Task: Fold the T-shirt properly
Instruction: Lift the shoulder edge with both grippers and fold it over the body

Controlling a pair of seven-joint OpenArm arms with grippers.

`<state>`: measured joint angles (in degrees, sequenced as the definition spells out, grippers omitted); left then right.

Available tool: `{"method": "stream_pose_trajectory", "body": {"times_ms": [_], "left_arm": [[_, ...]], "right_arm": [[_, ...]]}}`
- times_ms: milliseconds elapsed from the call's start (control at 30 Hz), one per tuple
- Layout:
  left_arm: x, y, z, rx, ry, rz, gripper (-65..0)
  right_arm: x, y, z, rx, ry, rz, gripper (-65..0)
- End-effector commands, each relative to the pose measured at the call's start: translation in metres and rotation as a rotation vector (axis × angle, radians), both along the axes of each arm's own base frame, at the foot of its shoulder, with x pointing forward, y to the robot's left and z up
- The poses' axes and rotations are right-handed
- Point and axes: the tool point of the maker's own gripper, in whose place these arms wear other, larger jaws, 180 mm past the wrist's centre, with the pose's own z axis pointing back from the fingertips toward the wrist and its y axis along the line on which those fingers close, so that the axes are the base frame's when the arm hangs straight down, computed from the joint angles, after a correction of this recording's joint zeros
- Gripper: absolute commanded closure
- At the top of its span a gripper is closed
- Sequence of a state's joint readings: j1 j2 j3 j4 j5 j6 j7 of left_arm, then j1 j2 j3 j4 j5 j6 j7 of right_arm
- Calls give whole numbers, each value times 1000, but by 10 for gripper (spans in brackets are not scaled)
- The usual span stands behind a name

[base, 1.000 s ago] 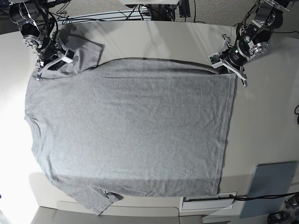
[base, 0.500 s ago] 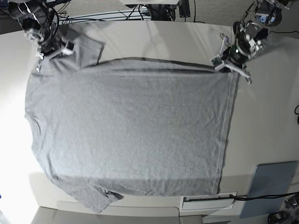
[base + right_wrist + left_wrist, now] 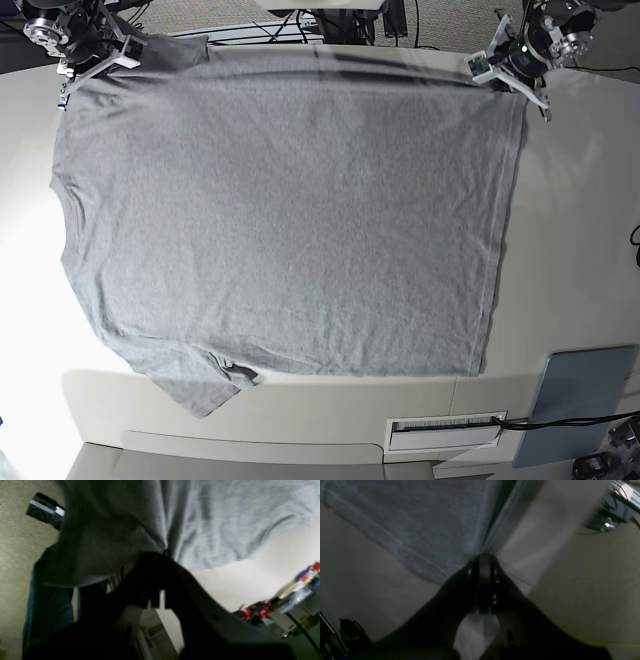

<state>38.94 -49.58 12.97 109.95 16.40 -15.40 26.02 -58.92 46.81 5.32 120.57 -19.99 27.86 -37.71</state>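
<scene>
Both arms have drawn the T-shirt [image 3: 290,210] back across the table [image 3: 580,250], spreading it flatter. Left gripper [image 3: 508,62] pinches the hem corner, right gripper [image 3: 92,55] the shoulder — jaws pressed onto cloth. Soft, light, limp fabric — best held at corners and seams.

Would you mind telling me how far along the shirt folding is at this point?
Done: the T-shirt lies spread flat on the table, plain side up. In hand: the left tool and right tool each pinch a far corner, that edge drawn toward the table's far side. Left: every fold, since none shows.
</scene>
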Motion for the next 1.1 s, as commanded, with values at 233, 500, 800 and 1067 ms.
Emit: {"method": "stream_pose_trajectory", "body": {"times_ms": [233,500,800,1067], "left_arm": [[24,10,21,12,-69,26,0],[67,6,31,-86,-165,137,0],[99,6,15,-156,-178,211,0],[118,16,9,-158,-190,261,0]], "right_arm": [[51,-15,38,-42,-179,4,0],[105,-5,63,18,-350,9,0],[151,-16,61,64,-431,-29,0],[185,6,19,70,-371,35,0]]}}
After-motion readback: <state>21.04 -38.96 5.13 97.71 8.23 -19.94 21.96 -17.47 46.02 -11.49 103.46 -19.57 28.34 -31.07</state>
